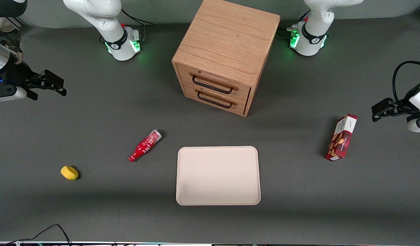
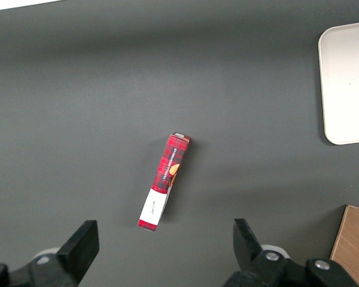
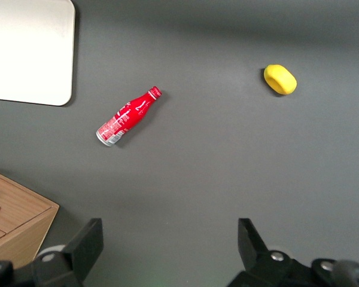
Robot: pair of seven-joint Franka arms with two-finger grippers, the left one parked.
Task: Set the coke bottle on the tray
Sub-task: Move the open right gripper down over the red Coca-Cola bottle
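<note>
Coke bottle (image 1: 145,145) lies on its side on the dark table (image 1: 93,205), just beside the tray (image 1: 218,175) on the working arm's side, not touching it. Its cap end points toward the front camera, clear base away from it. In the right wrist view the coke bottle (image 3: 128,116) lies at a slant with bare table between it and the tray (image 3: 27,51) corner.

Tray is flat on the table, nothing on it, nearer the front camera than the wooden drawer cabinet (image 1: 224,54). Cabinet has two drawers with dark handles, both closed; a corner of it (image 3: 15,218) shows in the right wrist view.

Gripper (image 1: 49,84) hangs up in the air at the working arm's end of the table, well apart from the bottle, farther from the front camera than the bottle. Fingers (image 3: 87,242) are spread wide with nothing between them; gripper (image 3: 170,248) holds nothing.

Yellow object (image 1: 69,172), small and rounded, sits on the table toward the working arm's end, nearer the front camera than the bottle; it (image 3: 280,79) is well apart from the bottle.

Red snack box (image 1: 341,137) sits toward the parked arm's end of the table, well apart from the tray; it (image 2: 164,180) also shows in the left wrist view with the tray (image 2: 347,84) edge.
</note>
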